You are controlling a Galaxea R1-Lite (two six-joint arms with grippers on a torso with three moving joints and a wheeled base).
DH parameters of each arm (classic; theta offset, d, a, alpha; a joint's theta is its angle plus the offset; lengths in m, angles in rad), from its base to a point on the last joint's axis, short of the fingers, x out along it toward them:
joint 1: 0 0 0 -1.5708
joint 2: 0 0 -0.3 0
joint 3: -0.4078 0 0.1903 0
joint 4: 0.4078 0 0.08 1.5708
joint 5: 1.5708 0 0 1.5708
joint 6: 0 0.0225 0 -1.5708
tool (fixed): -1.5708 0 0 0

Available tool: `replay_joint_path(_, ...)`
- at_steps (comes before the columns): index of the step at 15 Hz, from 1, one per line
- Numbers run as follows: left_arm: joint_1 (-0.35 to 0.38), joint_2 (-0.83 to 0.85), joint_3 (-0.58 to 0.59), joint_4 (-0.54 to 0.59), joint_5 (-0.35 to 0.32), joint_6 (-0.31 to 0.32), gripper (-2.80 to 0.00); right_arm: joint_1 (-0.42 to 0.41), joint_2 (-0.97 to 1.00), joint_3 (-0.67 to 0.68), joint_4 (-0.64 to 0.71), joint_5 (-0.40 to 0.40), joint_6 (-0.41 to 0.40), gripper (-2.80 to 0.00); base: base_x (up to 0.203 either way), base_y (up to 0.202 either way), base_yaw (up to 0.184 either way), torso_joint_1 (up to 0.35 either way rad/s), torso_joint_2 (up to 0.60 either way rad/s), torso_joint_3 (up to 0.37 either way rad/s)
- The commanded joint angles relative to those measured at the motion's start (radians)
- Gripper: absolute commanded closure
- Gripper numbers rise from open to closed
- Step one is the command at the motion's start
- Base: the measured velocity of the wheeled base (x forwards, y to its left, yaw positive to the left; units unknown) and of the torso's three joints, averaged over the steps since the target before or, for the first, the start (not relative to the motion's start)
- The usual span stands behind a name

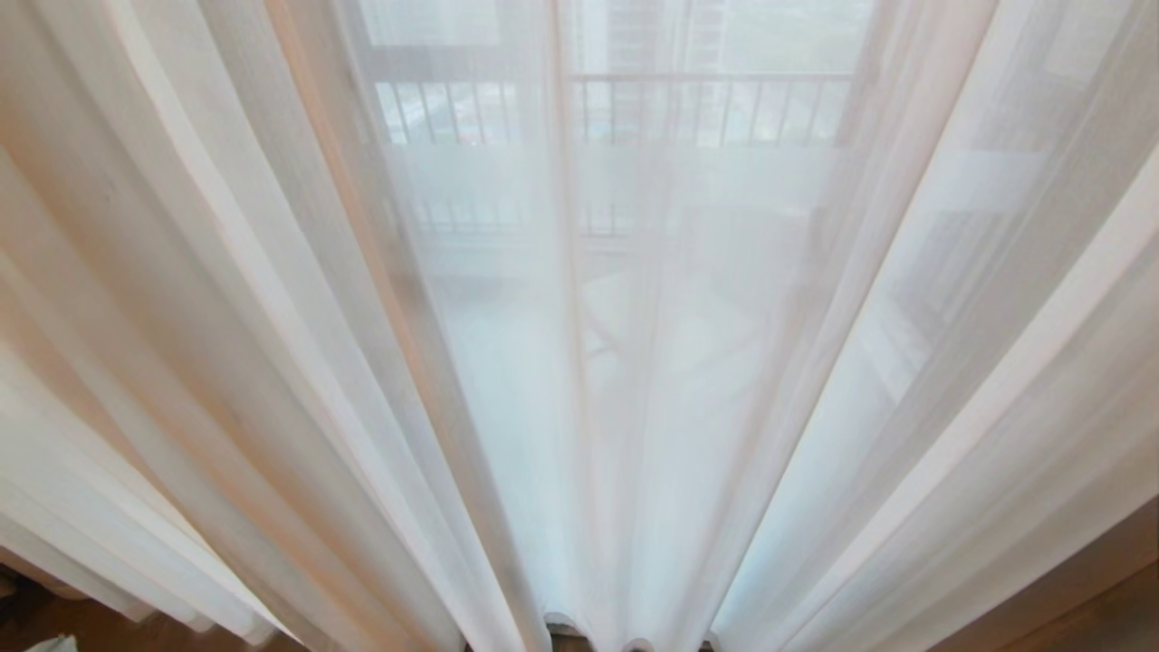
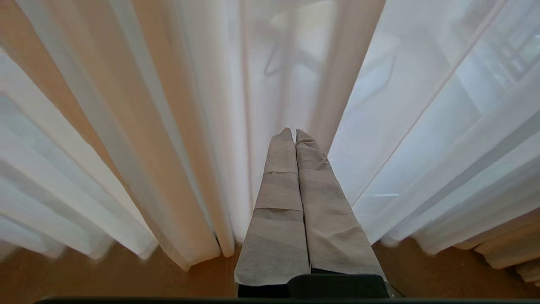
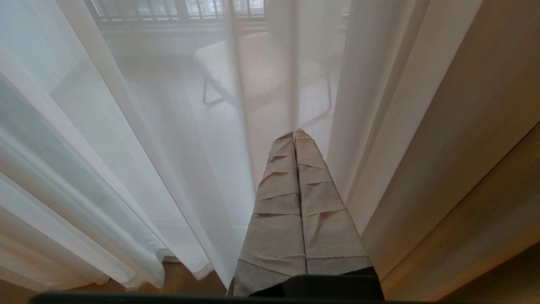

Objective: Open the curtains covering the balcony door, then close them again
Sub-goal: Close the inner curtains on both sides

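Across the whole head view hang the curtains (image 1: 579,380), their thin white sheers drawn shut in long pleats that fan down to the floor (image 1: 81,629). Two sheer panels meet at a vertical edge near the middle of the view, and their hems end just above the wooden floor, leaving a narrow gap below. Left of that central seam the folds take on a warm beige tint; right of it they stay pale and white. Behind the sheers, dimly seen through the cloth, stands the balcony door (image 1: 552,136), its upright frame only faint dark bands left and right of the seam. Farther out behind the door a barred railing (image 1: 706,109) runs level, and the shape of a chair (image 3: 261,67) shows through the fabric in the right wrist view.

Neither arm appears in the head view. In the left wrist view the left gripper (image 2: 294,131) points at the sheers close to a fold edge, its cloth-wrapped fingers (image 2: 278,202) pressed together with nothing between them; whether its tips touch the fabric I cannot tell. The right gripper (image 3: 294,134) likewise has its wrapped fingers pressed together and empty, pointing at the sheers beside a heavier beige drape (image 3: 455,169) that hangs at the outer side. Bare floor lies open below both grippers, in front of the hems.
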Motion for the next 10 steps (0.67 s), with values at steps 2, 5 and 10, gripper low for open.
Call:
replay_joint_path(2, 0.146, -0.003, 0.143, -0.087, -0.129, 0.0, 0.0, 0.0, 0.0, 0.0, 0.0, 0.0, 0.0, 0.0, 0.0, 0.0, 0.0, 0.0, 0.0, 0.0)
replay_joint_path(5, 0.204, -0.005, 0.177, -0.13, -0.184, -0.001, 0.0, 0.0, 0.0, 0.0, 0.0, 0.0, 0.0, 0.0, 0.0, 0.0, 0.0, 0.0, 0.0, 0.0)
replay_joint_path(10, 0.228, -0.005, 0.205, -0.217, -0.137, 0.047, 0.0, 0.0, 0.0, 0.0, 0.0, 0.0, 0.0, 0.0, 0.0, 0.0, 0.0, 0.0, 0.0, 0.0)
